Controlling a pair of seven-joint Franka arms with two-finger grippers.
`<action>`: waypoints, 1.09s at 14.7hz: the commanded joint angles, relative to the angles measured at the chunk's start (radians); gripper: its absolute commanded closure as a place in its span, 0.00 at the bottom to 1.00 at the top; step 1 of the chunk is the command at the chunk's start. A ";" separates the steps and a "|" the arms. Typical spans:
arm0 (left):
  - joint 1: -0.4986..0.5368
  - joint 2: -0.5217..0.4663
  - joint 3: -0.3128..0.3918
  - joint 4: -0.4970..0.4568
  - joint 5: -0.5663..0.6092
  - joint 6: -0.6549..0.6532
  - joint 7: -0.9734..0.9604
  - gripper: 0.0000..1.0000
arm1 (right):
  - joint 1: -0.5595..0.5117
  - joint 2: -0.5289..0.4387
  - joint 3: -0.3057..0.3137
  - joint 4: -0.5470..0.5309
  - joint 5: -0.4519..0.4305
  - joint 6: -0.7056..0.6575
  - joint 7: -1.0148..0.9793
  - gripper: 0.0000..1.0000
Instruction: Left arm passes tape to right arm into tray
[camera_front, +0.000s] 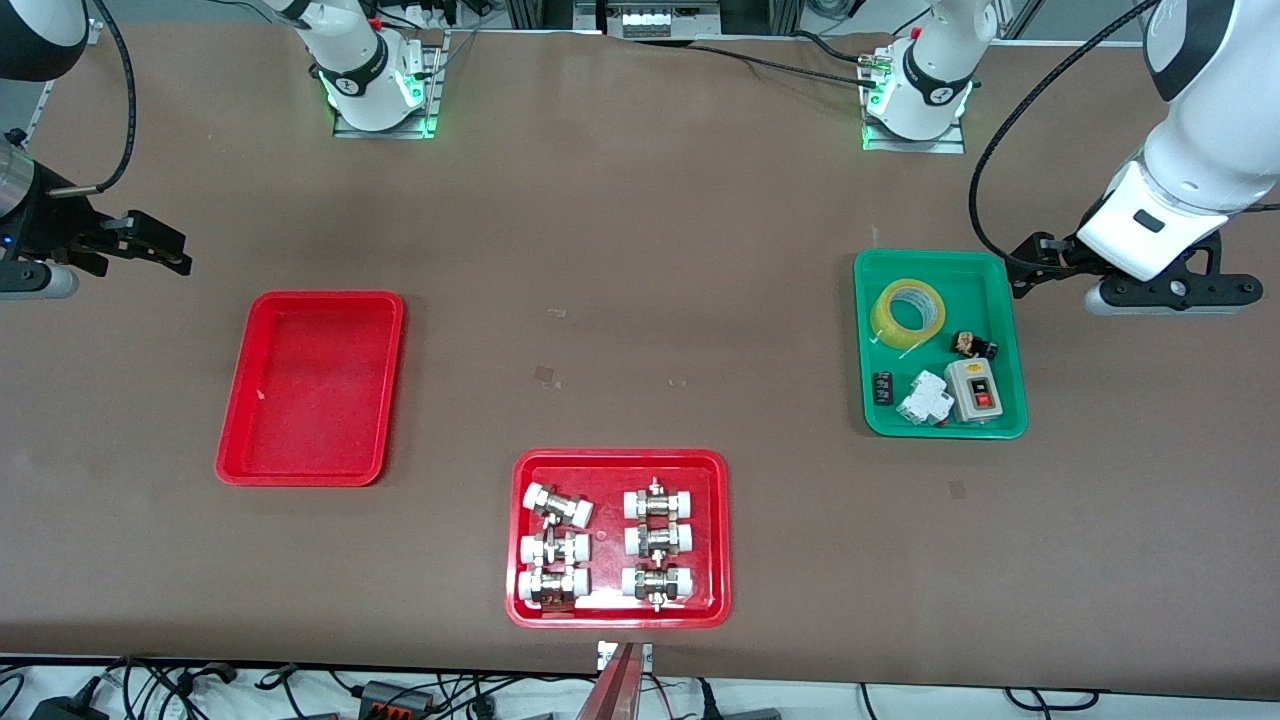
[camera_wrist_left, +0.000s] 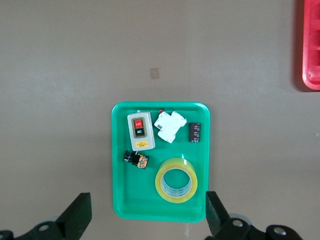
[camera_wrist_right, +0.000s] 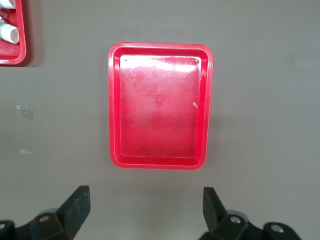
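I'm watching from a high front camera facing both arm bases across the whole table (camera_front: 640, 300). My left wrist camera is looking straight down on the green tray (camera_wrist_left: 117, 200); my right wrist camera is looking down on the red tray (camera_wrist_right: 114, 100). Both trays are also showing in the front view.

green tray (camera_front: 938, 428) with grey switch box (camera_front: 973, 390), white breaker (camera_front: 922, 398); red tray (camera_front: 618, 613) of white-capped fittings (camera_front: 605, 544)
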 joint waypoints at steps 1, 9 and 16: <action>0.012 -0.024 0.000 -0.021 -0.025 -0.004 0.029 0.00 | -0.020 -0.019 0.016 0.003 -0.008 -0.019 -0.015 0.00; 0.007 -0.013 -0.002 -0.029 -0.025 -0.027 0.029 0.00 | -0.021 -0.015 0.016 0.006 -0.008 -0.016 -0.015 0.00; 0.033 -0.017 -0.002 -0.182 -0.071 -0.074 0.030 0.00 | -0.018 -0.015 0.019 0.011 -0.004 -0.018 -0.017 0.00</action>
